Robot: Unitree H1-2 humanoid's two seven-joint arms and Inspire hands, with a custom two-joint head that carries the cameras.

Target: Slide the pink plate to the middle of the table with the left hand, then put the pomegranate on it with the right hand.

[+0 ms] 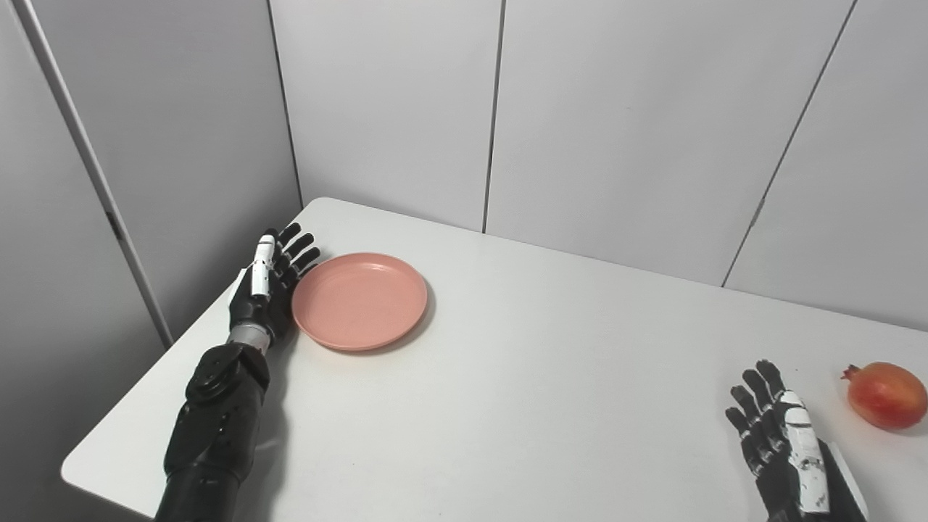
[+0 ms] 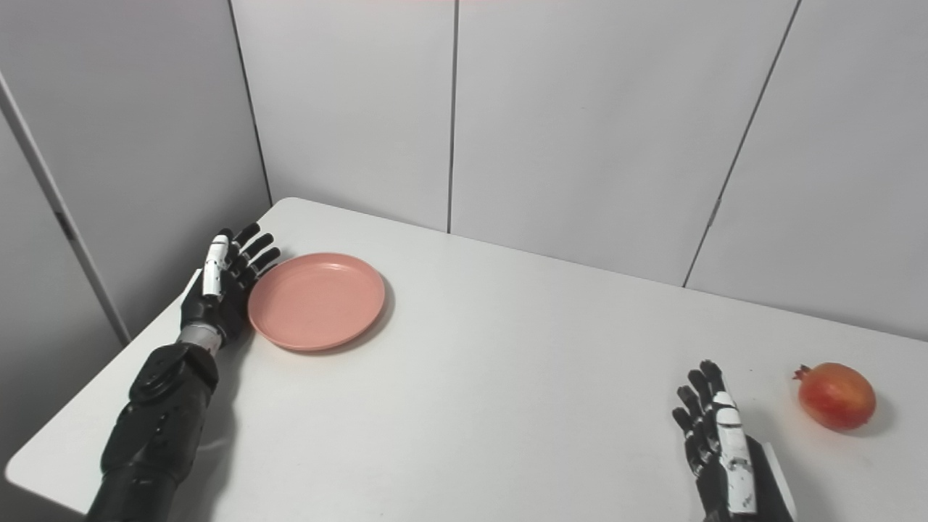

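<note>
At table's left edge we logged: round pink plastic plate, left hand w/ fingers spread, grasping nothing, against rim; risk: hard shove might overshoot. Right hand likewise released, near red pomegranate.

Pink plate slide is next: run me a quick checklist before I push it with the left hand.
1. Left hand open, at the outer rim of the pink plate: ok.
2. Hand touching the rim: cannot tell.
3. Plate flat and empty: ok.
4. Table between plate and middle free of things: ok.
5. Right hand open, low near the table's front, off the path: ok.
6. Pomegranate at the right side, beside the right hand, untouched: ok.
</note>
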